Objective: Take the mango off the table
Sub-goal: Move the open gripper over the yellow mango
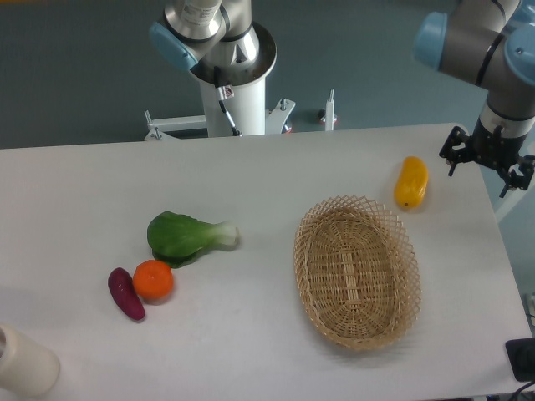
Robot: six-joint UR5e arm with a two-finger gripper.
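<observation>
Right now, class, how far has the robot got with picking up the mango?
Nothing is done yet: the mango lies untouched on the table, beside the wicker basket. In hand: the hand hangs open to the mango's right, clear of it. Left: move over it, descend, close, lift.
</observation>
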